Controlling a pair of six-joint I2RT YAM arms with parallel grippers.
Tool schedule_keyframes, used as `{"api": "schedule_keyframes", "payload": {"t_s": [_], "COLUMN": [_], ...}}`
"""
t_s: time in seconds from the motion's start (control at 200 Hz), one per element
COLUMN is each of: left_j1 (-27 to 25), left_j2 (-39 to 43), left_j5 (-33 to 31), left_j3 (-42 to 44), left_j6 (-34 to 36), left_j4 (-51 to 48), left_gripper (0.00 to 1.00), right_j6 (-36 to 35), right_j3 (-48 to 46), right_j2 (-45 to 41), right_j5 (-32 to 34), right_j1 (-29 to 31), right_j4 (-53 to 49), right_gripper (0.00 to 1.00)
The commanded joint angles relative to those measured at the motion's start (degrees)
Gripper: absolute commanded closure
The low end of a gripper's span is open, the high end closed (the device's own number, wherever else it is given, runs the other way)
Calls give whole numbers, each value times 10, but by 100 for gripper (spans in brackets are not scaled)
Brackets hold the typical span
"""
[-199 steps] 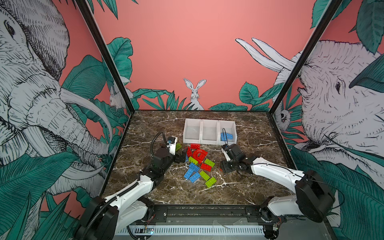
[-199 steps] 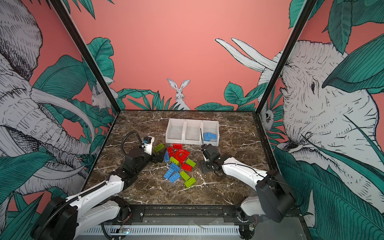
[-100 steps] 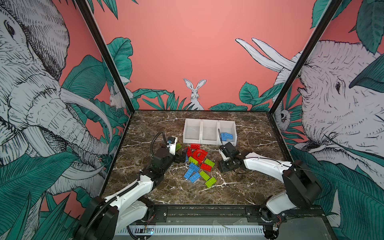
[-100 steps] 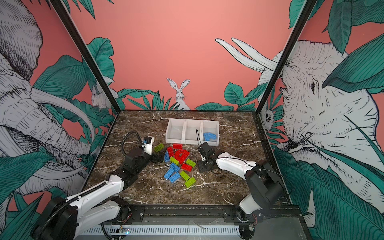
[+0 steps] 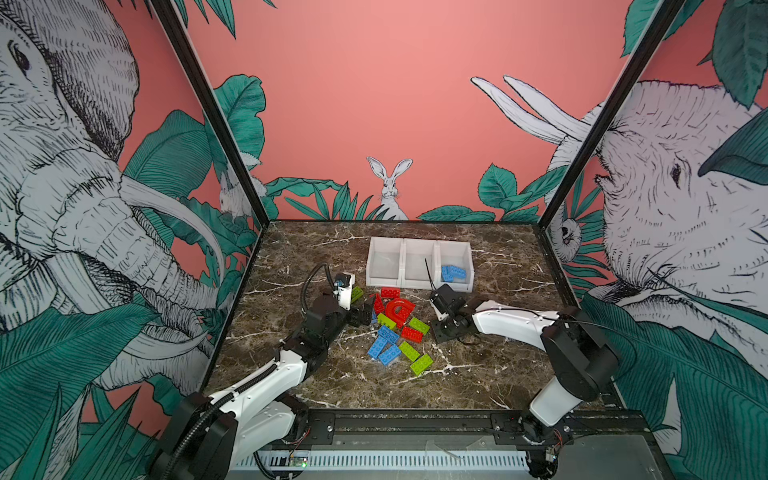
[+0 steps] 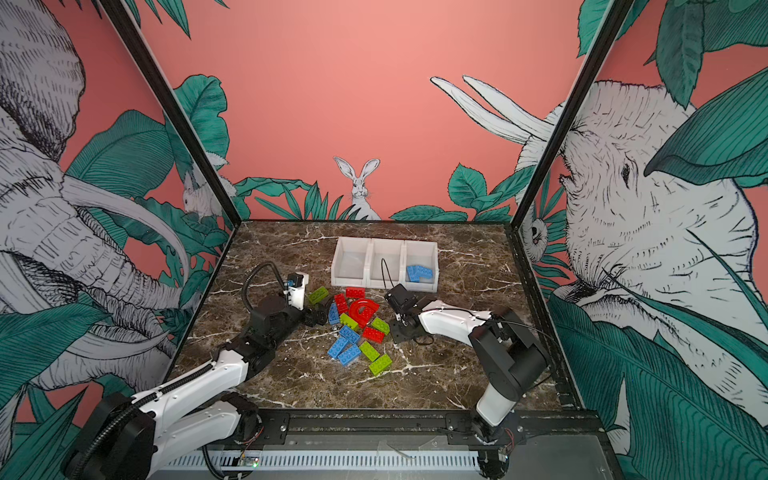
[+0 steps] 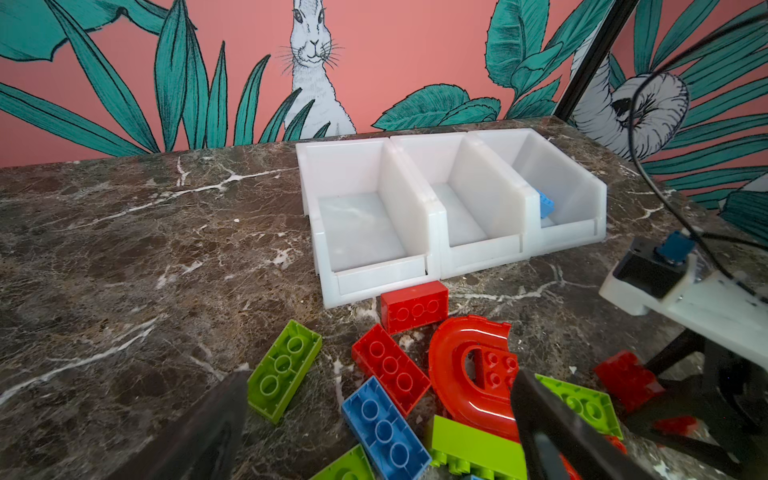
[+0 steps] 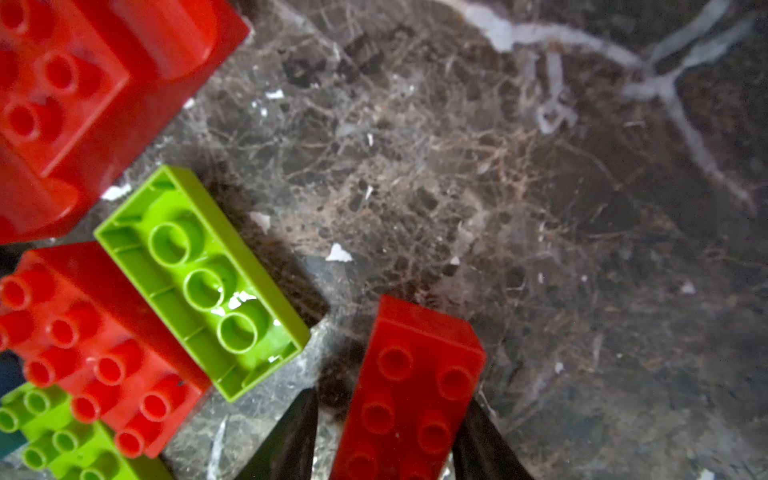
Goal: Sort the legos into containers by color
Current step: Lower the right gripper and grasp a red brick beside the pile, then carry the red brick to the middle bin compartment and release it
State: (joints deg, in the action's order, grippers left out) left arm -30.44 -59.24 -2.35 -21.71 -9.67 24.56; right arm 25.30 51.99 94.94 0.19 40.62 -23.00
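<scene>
Red, blue and lime legos lie in a loose pile (image 5: pixel 399 332) on the marble in front of the three joined white containers (image 5: pixel 419 242). Blue bricks (image 5: pixel 453 272) lie in the right bin; the other two hold nothing. My left gripper (image 7: pixel 380 419) is wide open and low at the pile's left edge, straddling an upturned blue brick (image 7: pixel 384 428) beside the red arch (image 7: pixel 461 374). My right gripper (image 8: pixel 388 401) points down at the pile's right edge with a red brick (image 8: pixel 415 386) between its fingers. One finger touches the brick; a narrow gap shows at the other.
An upturned lime brick (image 8: pixel 199 278) and a studs-up red brick (image 8: pixel 95 349) lie close beside the right gripper. A lone lime brick (image 7: pixel 284 365) sits just beyond the left gripper. Bare marble (image 5: pixel 490 365) stretches right of and in front of the pile.
My right gripper has slid a little left toward the pile and its jaws have narrowed around the red brick. The left arm has not moved.
</scene>
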Motion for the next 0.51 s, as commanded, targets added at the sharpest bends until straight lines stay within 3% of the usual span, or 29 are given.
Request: {"api": "schedule_keyframes", "payload": {"t_s": [0.0,0.29,0.5], "left_j1": [-1,-1,-1], "left_j2": [5,5,6], "left_j5": [5,4,0], "left_j3": [-4,-4,-3], "left_j6": [-5,-4,-1], "left_j4": [5,6,5], "left_gripper": [1,1,1], "right_j6": [7,22,15], "right_j3": [2,-31,-2], "right_j2": [6,-67,-127], "right_j5": [25,67,85], "right_j1": [3,2,2], "right_j4": [-7,25,-9], "right_gripper": [54,72,76]}}
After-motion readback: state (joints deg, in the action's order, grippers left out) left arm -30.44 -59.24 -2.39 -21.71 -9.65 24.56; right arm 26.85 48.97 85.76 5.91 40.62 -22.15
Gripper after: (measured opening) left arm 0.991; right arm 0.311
